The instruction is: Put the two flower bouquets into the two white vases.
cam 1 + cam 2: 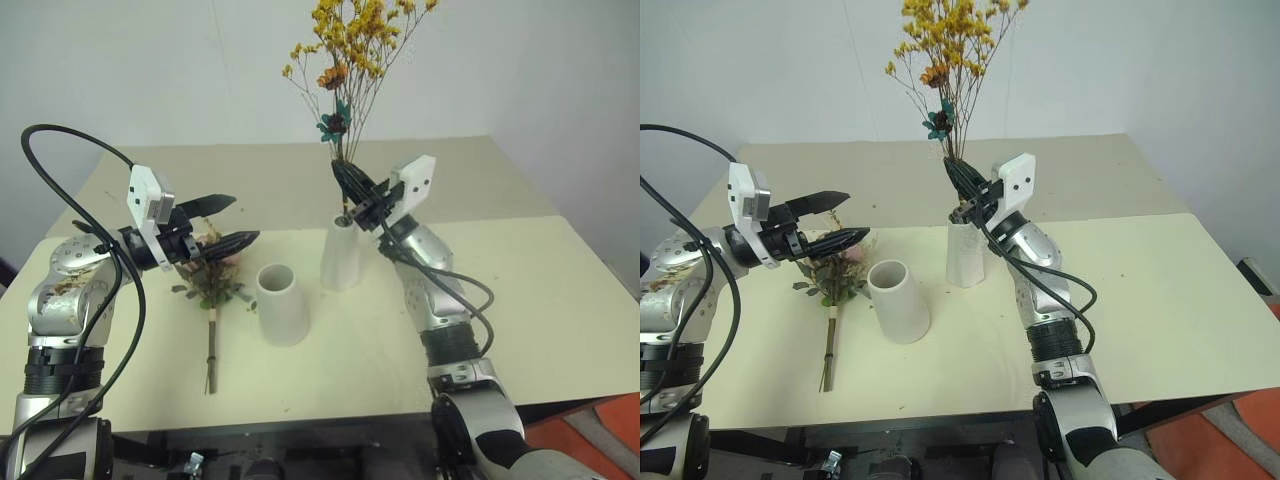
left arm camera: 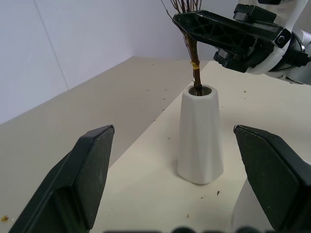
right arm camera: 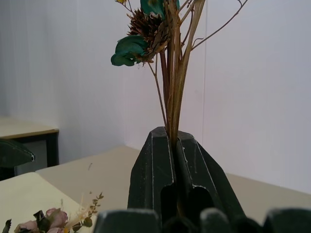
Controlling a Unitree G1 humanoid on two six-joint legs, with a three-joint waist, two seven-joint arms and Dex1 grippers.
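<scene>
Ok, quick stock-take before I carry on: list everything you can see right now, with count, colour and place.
yellow-orange bouquet: one, tiny yellow-orange blossoms on thin brown stems, upright, stem ends in the tall vase mouth
tall vase: one, white, mid-table
short vase: one, white, wide mouth, empty, in front and to the left of the tall vase
rose bouquet: one, pink roses with green leaves, lying flat left of the short vase
table: one, cream
left gripper: black fingers, open, above the rose bouquet
right gripper: black fingers, shut on the yellow-orange bouquet's stems above the tall vase
</scene>
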